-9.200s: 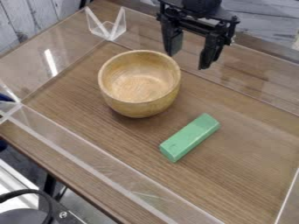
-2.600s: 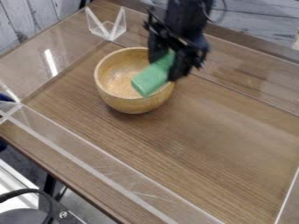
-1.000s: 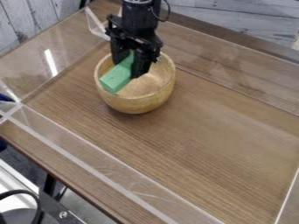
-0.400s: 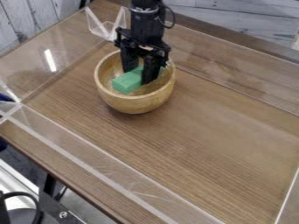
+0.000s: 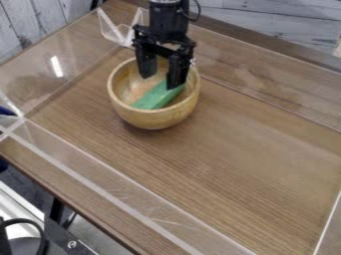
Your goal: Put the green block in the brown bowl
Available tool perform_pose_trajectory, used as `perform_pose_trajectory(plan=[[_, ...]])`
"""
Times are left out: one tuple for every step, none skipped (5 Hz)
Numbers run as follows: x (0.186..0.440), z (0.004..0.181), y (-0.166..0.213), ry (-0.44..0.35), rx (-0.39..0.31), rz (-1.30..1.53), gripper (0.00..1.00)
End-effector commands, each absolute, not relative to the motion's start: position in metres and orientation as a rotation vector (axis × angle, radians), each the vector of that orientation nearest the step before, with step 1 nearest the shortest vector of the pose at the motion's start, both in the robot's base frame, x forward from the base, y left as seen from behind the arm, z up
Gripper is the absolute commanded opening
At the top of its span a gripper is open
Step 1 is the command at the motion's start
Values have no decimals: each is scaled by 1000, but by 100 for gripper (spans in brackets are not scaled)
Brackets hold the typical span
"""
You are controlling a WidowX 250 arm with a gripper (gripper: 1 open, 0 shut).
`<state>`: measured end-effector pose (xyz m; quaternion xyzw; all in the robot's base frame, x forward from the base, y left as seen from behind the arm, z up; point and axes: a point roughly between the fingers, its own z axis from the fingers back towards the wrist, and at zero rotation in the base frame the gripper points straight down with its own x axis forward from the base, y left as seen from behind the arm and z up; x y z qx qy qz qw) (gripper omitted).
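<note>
The brown bowl (image 5: 154, 112) stands on the wooden table at the upper left of middle. The green block (image 5: 158, 97) lies tilted inside it, leaning toward the bowl's right wall. My black gripper (image 5: 162, 70) points down over the bowl's far side, directly above the block's upper end. Its two fingers stand apart, one on each side of the block, and the block rests in the bowl rather than hanging from them.
A clear acrylic wall (image 5: 80, 174) borders the wooden tabletop (image 5: 226, 159) on the left and front. A small clear stand (image 5: 118, 28) sits at the back left, behind the bowl.
The gripper's fingers have spread apart and let the green block go. The block has dropped lower and now lies in the bowl. The arm has barely moved.
</note>
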<state>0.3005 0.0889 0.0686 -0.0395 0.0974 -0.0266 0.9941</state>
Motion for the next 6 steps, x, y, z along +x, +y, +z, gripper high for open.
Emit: perform_pose_trajectory(plan=[[311,112,90,82,-25,-28,100],[312,145,82,29,11,-19,100],[300,185,74,-56,43,-20,0],[294,172,63,-49,68,-38,0],[298,154,73,-13,58,-53,0],[300,139,83,18,48,-63,0]])
